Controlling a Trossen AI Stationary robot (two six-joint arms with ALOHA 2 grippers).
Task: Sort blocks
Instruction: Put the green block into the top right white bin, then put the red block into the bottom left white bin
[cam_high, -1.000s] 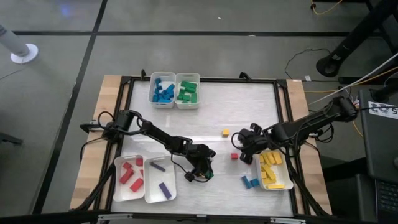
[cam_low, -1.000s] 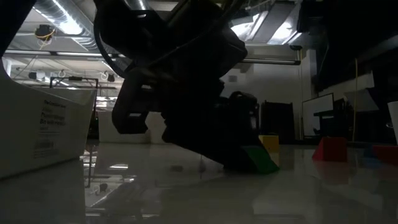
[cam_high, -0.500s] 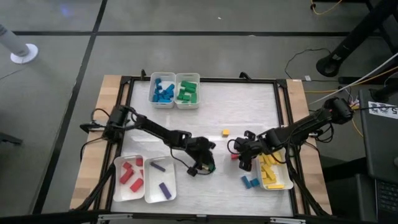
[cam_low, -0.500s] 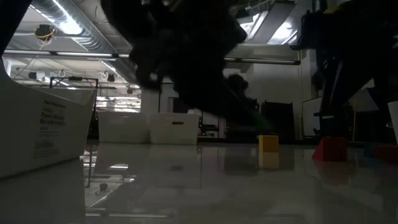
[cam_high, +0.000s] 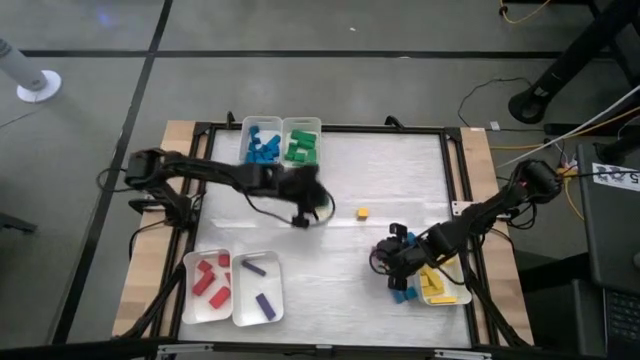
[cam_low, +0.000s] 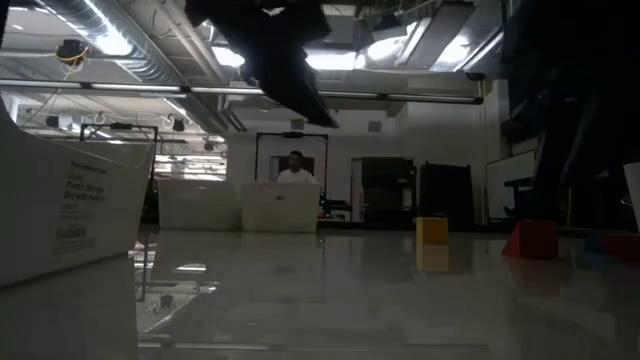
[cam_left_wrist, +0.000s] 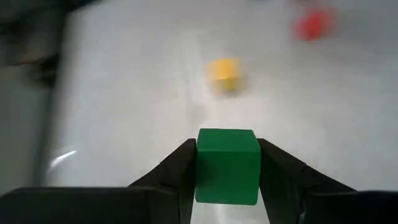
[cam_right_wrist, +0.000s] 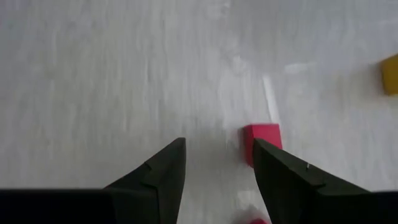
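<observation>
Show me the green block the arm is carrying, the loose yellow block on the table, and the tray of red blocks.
green block (cam_left_wrist: 227, 165): left wrist view, front face.
yellow block (cam_high: 363, 213): high view, top face.
tray of red blocks (cam_high: 190, 297): high view, bare floor by its outer edge.

I am seeing two trays (cam_high: 281, 146) sitting side by side at the table's (cam_high: 400, 180) far edge, left of centre, each holding blocks. Two more trays (cam_high: 233, 290) are lying together at the near left corner, blocks inside both. A fifth tray (cam_high: 447, 285) is resting at the near right, also holding blocks. The left gripper (cam_high: 303, 205) is hanging over the table just before the far pair, a cube (cam_left_wrist: 227, 165) sitting between its fingers. A lone block (cam_high: 363, 213) is lying right of it. The right gripper (cam_high: 385, 258) is sitting beside the fifth tray, another block (cam_right_wrist: 262, 138) lying just ahead of its fingers. Two blocks (cam_high: 403, 295) are lying near it.
</observation>
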